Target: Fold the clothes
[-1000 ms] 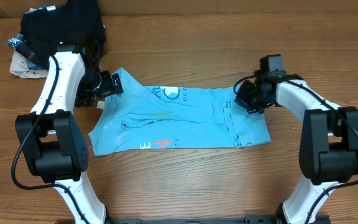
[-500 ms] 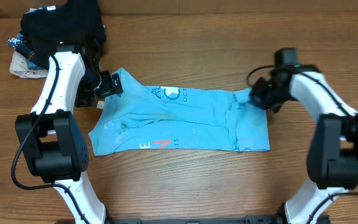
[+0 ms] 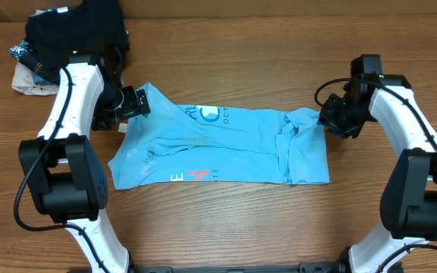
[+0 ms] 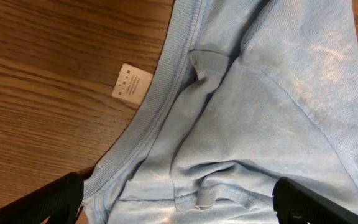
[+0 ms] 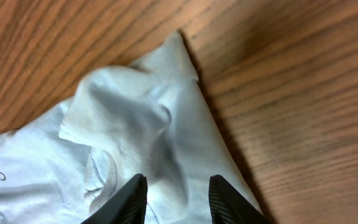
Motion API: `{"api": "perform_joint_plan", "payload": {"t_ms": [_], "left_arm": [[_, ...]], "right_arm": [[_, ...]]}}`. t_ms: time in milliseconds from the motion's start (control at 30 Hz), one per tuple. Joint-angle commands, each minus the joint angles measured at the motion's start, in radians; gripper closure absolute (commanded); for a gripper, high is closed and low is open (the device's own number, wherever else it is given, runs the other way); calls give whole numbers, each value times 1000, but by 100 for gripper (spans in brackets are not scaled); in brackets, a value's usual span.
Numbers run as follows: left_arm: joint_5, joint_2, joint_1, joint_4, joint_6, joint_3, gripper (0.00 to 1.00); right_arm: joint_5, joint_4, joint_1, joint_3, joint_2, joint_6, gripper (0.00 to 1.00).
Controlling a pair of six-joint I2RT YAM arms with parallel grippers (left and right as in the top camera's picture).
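At tabletop (image 3: 226, 227) centre, the T-shirt (image 3: 226, 148) lies in a long band. Its collar (image 4: 148, 118) sits under the wide-open left gripper (image 3: 137, 101). At the far-right corner (image 5: 176, 43), the right gripper (image 5: 178, 196) stands narrowly parted, holding nothing. Lengthwise folding appears done; next, grip the right end and fold leftward.

soft matt cloth t-shirt (image 3: 226, 148) on smooth grained wood table (image 3: 241, 61).
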Motion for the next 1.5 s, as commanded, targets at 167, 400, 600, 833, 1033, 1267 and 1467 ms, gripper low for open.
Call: {"api": "perform_joint_plan", "payload": {"t_ms": [167, 400, 600, 833, 1033, 1267, 1467], "left_arm": [[8, 5, -9, 0, -6, 8, 0], [8, 5, -9, 0, -6, 8, 0], [8, 5, -10, 0, -6, 8, 0], [7, 5, -9, -7, -6, 8, 0], [7, 5, -9, -6, -6, 8, 0], [8, 5, -11, -6, -6, 8, 0], [8, 5, -13, -3, -6, 8, 0]], "right_arm": [[-114, 85, 18, -37, -12, -9, 57], [-139, 188, 102, -128, -10, 29, 57], [-191, 277, 212, -171, -8, 51, 82], [-189, 262, 251, -122, -14, 62, 96], [-143, 73, 160, 29, -23, -9, 83], [-34, 7, 106, 68, -23, -74, 18], [-10, 41, 107, 67, -21, -82, 18]]}}
